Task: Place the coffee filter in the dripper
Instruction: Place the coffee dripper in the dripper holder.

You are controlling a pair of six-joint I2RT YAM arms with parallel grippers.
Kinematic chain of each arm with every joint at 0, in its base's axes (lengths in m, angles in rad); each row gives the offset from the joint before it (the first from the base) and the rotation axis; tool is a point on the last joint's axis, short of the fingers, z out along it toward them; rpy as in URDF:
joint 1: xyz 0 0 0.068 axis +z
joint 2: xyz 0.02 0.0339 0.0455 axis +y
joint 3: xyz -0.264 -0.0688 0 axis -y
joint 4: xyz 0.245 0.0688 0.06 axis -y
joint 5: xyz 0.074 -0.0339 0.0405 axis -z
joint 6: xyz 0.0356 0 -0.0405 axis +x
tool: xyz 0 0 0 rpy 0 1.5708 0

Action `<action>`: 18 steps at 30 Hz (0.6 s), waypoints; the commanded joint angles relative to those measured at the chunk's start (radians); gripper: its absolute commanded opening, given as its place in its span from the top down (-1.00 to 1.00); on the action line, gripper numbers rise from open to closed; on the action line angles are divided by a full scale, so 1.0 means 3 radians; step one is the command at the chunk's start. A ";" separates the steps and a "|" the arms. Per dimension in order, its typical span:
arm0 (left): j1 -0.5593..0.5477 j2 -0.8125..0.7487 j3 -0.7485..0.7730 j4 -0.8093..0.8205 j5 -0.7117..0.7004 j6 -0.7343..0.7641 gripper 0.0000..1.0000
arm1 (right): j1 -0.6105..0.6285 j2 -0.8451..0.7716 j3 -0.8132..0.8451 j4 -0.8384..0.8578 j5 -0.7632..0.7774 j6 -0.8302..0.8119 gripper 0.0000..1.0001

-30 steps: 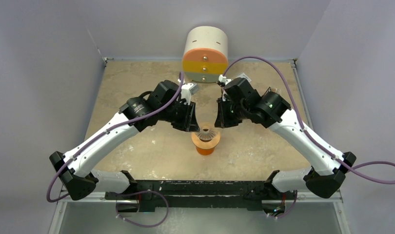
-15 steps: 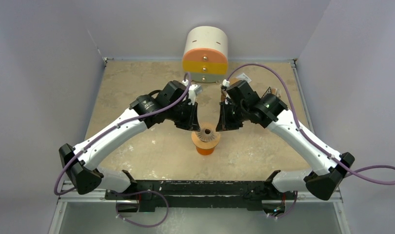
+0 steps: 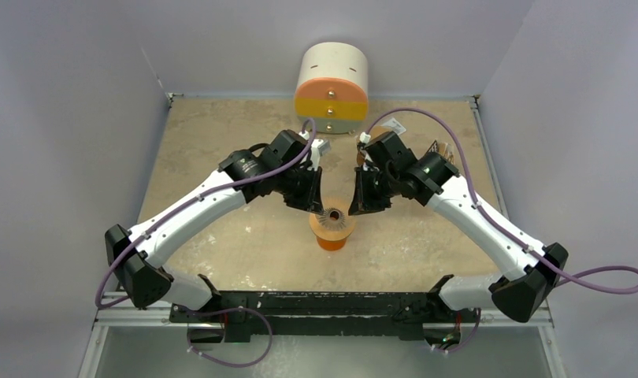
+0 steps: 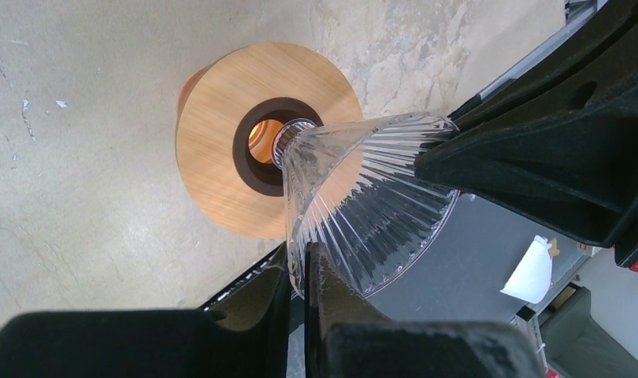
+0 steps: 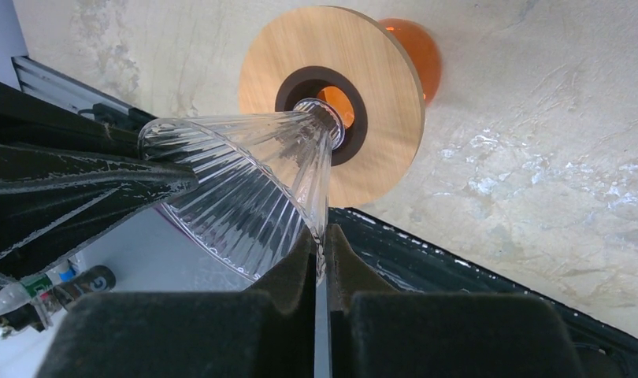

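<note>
Clear ribbed glass dripper (image 4: 355,197) held between both arms at mid-table (image 3: 221,142). Narrow spout points at dark centre hole of wooden disc (image 4: 213,150), which sits on orange base (image 5: 414,47). Whether spout touches hole: cannot tell. Left gripper (image 4: 298,276) clamped on dripper rim (glass wall pinched between fingers). Right gripper (image 5: 321,244) clamped on opposite rim. Cream cylinder (image 3: 331,67) with orange-and-yellow face at far edge.

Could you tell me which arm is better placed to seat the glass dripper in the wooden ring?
Slightly the right, I'd say. Left pincer and right pincer both pinch the dripper rim, but the right wrist view shows its neck over the wooden ring hole.
</note>
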 commanded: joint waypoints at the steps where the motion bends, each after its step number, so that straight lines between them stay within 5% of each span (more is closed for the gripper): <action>1: -0.0023 0.0044 0.0133 -0.0055 0.0069 0.0201 1.00 | -0.0060 0.0061 0.0009 0.0164 -0.0134 0.0031 1.00; 18: -0.0018 0.0123 0.0025 -0.0030 0.0174 0.0217 1.00 | -0.0147 0.0270 -0.0079 0.0217 -0.0280 0.0012 1.00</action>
